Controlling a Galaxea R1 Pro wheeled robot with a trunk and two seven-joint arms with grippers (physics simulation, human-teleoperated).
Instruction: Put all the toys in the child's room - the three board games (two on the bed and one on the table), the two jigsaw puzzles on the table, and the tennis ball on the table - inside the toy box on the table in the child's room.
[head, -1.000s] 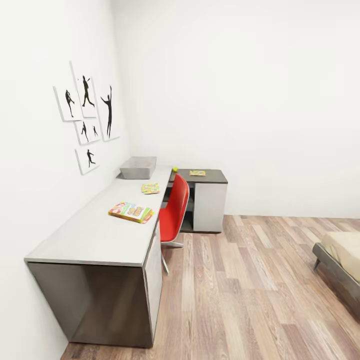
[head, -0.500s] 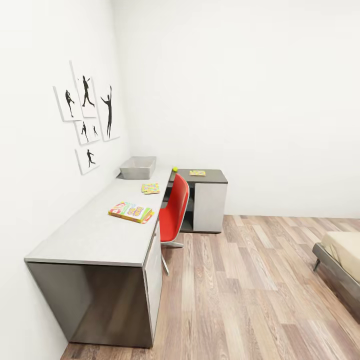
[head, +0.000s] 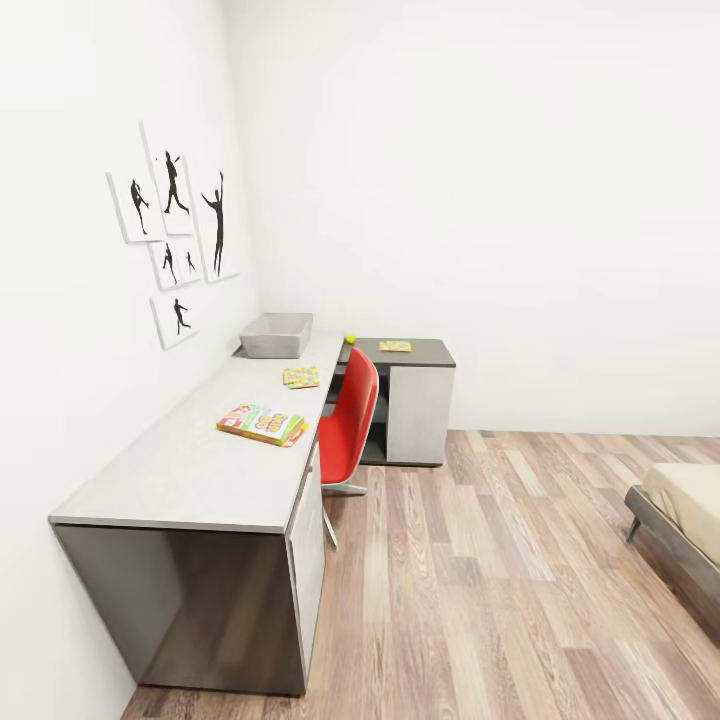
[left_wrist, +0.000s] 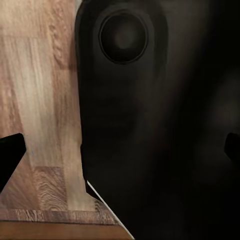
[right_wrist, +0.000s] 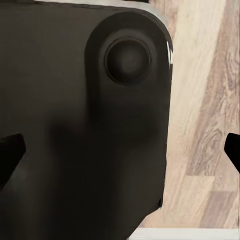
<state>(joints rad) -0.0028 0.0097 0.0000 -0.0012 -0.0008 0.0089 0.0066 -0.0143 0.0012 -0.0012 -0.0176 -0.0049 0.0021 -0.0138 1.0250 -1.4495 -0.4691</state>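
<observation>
Step in hand, as judged: approach; nothing yet boxed.
- Shallow light-grey toy box (head: 276, 335): far end of pale grey tabletop (head: 190, 460).
- Yellow-green board game (head: 263, 423): mid-tabletop.
- Multicoloured jigsaw puzzle (head: 301, 376): nearer the box.
- Small tennis ball (head: 350, 338): beside the box.
- Left tool (left_wrist: 120, 150), right tool (right_wrist: 120, 150): tips spread wide, nothing held.

Next, as judged: tabletop to be approached.

The surface (head: 190, 470) runs along the left wall, under the wall pictures (head: 172, 230). On it, the toy box (head: 276, 335) sits at the far end, a jigsaw puzzle (head: 301, 376) nearer, and a board game (head: 262, 423) nearer still. The tennis ball (head: 350, 338) lies right of the toy box; another puzzle (head: 395, 346) lies on the lower section beyond. A chair (head: 347, 432) stands against the surface's right side. The bed (head: 680, 530) is at far right on the floor (head: 500, 600).
</observation>
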